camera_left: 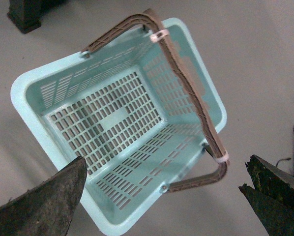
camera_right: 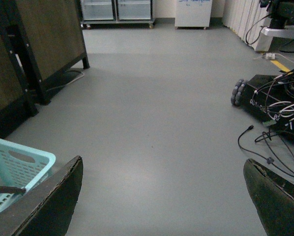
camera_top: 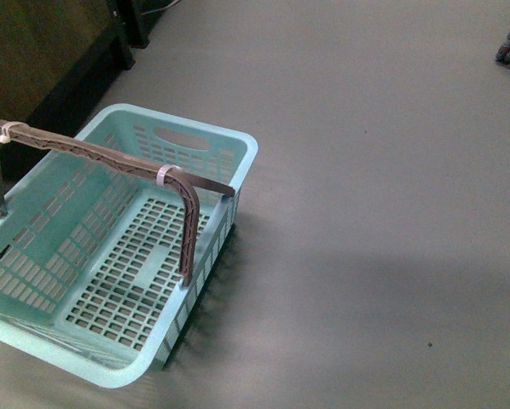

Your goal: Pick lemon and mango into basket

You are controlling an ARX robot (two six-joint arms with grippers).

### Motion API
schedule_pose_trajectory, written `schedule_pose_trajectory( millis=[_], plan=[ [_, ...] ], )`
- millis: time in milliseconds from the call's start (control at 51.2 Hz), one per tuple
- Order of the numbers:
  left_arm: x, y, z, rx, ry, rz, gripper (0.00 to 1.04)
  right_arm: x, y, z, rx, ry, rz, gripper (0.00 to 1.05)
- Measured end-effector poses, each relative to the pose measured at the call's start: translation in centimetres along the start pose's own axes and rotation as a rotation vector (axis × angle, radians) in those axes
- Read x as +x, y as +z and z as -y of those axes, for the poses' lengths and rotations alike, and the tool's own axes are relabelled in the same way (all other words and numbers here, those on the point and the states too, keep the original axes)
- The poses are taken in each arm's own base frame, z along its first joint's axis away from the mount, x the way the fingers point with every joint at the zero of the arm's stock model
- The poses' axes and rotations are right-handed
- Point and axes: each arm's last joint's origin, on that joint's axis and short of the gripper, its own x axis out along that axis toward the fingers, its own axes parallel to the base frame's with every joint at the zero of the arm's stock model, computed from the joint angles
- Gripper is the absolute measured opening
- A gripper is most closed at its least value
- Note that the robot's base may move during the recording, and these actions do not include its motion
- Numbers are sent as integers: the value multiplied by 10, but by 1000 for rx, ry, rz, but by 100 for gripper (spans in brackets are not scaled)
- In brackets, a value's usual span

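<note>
Directly beneath my left pincer (camera_left: pixel 165 169), its dark fingers spread wide and gripping nothing, sits the light aqua-blue slotted plastic basket (camera_top: pixel 195 125) on the smooth grey floor (camera_top: pixel 374 221). Its two brownish-grey hinged handles (camera_top: pixel 110 153) stand raised together, bound by pale ties. My right pincer (camera_right: pixel 162 162) is likewise released, over the floor beside the basket.

Basket (camera_top: pixel 136 264): light aqua plastic, rectangular, with slotted walls and bottom. It sits upright at 8 o'clock in the front view, long axis running 7 to 1 o'clock. The whole slotted bottom shows (camera_left: pixel 102 118). Two brownish-grey handles (camera_top: pixel 93 149) stand raised together, with pale bands near the bends. One corner shows in the right wrist view (camera_right: pixel 19 162).
</note>
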Motion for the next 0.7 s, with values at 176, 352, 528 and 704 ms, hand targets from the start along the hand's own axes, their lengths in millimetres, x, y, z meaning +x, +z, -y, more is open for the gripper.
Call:
schedule_pose_trajectory(
  millis=[176, 352, 528, 704],
  plan=[
    [41, 7, 3, -128, 26, -8, 98, 0, 0, 0, 0, 0, 0, 96],
    [82, 9, 10, -218, 67, -42, 98, 0, 0, 0, 0, 0, 0, 96],
    [130, 4, 31, -260, 82, -81, 98, 0, 0, 0, 0, 0, 0, 96],
    [164, 2, 46, -278, 97, -76, 98, 0, 0, 0, 0, 0, 0, 96]
  ],
)
